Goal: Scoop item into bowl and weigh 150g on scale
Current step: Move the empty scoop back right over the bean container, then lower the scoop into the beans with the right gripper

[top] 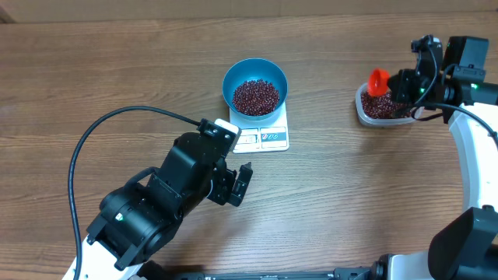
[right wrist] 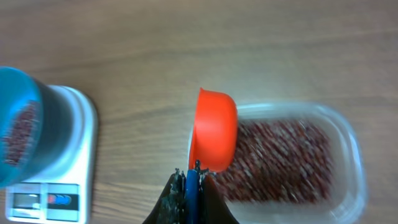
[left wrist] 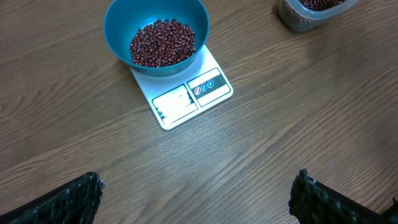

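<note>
Left arm (top: pixel 183 183) first: glossy black, boxy housings, a small green light (top: pixel 118 218) glowing on it, and a white block (top: pixel 224 131) capping the wrist. A black cable (top: pixel 75 167) loops wide off it. The left gripper (left wrist: pixel 198 179) has black jaws with knobbly, studded pads (left wrist: pixel 71 202). Now the right arm (top: pixel 436 74): black up top with a second green lamp (top: pixel 469 75), then a smooth white link (top: pixel 476 159) and a black joint (top: pixel 467 241).

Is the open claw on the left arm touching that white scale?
Apart. The left wrist view shows the left gripper, jaws wide, low in the frame, with bare table between it and the scale.
</note>
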